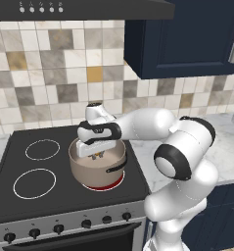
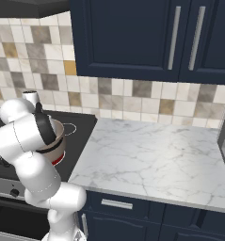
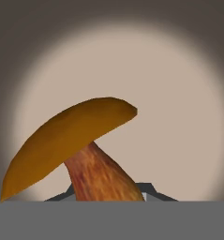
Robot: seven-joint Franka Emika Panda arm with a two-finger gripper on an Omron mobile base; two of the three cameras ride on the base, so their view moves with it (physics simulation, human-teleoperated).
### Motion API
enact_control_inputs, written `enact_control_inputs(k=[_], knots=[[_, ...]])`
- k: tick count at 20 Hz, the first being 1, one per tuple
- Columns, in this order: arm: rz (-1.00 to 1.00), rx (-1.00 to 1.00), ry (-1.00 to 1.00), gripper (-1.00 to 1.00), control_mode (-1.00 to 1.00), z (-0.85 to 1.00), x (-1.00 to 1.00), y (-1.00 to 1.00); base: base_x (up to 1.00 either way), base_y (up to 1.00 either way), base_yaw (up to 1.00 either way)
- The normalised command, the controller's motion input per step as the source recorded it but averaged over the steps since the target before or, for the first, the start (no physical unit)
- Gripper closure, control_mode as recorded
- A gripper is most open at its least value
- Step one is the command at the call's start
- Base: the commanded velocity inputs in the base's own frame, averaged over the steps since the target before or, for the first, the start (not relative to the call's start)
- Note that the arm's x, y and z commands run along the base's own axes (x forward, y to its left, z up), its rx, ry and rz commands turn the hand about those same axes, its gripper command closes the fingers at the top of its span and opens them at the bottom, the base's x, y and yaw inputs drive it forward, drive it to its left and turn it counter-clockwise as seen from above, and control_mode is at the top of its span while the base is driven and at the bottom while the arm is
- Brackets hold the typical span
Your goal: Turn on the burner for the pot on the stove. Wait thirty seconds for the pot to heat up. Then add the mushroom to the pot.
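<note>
The taupe-grey pot [image 1: 96,172] stands on the front right burner [image 1: 107,187], whose ring glows red under it on the black glass stove [image 1: 64,195]. My gripper [image 1: 95,156] points down into the pot's mouth, shut on the mushroom [image 3: 80,136]. In the hand view the orange-brown cap and reddish stem stand tilted between my dark fingertips [image 3: 153,193], with the pot's pale inside [image 3: 174,93] behind them. The right base view shows the pot [image 2: 59,140] partly hidden by my arm, with a red glow [image 2: 57,160] at its base.
Two plain white rings [image 1: 42,149] [image 1: 34,183] mark the stove's left side. Black knobs [image 1: 86,224] line the steel front. A marble counter [image 2: 156,155] runs to the right, under dark blue cabinets [image 2: 132,37]. A range hood [image 1: 79,7] hangs above.
</note>
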Motion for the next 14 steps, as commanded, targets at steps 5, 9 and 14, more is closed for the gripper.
enact_control_inputs(k=[5,9,14], knots=[[0.00,0.00,0.00,1.00,-1.00,0.00,0.00,0.00,0.00,0.00,0.00],[0.00,0.00,0.00,1.00,-1.00,0.00,0.00,0.00,0.00,0.00,0.00],[0.00,0.00,0.00,1.00,-1.00,0.00,0.00,0.00,0.00,0.00,0.00]])
